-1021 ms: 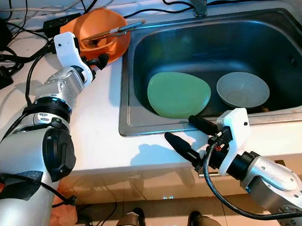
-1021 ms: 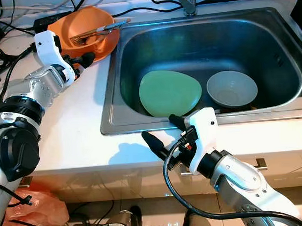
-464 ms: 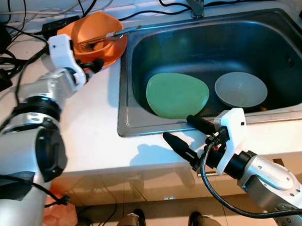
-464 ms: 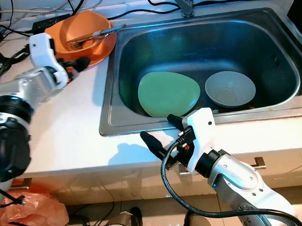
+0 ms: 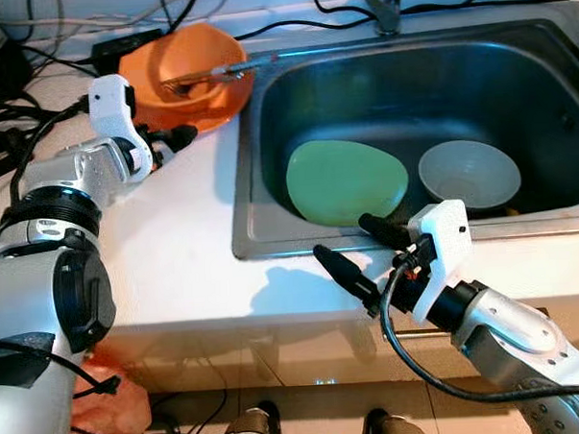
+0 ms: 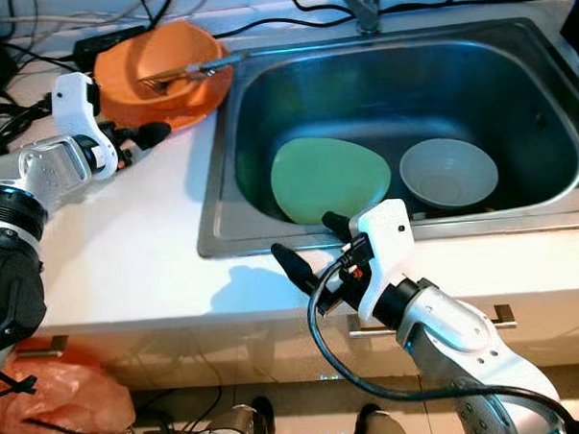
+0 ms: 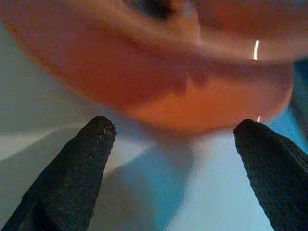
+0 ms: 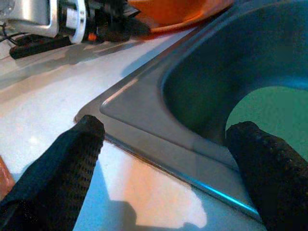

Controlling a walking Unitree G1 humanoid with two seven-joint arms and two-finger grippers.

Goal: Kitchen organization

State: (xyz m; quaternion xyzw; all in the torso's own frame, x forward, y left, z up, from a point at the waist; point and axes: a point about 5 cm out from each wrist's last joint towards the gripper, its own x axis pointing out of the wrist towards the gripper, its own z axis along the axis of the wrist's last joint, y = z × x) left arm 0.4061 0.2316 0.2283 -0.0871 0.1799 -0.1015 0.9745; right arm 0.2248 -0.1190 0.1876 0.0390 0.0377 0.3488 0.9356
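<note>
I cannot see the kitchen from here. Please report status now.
Left gripper open, at orange bowl. Right gripper open, over sink front edge. Green plate, grey bowl in sink. Fork across orange bowl.

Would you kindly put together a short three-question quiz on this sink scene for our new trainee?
1. True or false: the green plate lies inside the sink.
2. What rests across the orange bowl? A. a ladle B. tongs C. a sponge
3. Fill in: the left tool sits open on the counter just short of the ______.

Key
1. True; it lies beside the grey bowl.
2. B.
3. Orange bowl; the right tool hangs open at the sink's front edge, holding nothing.
</note>
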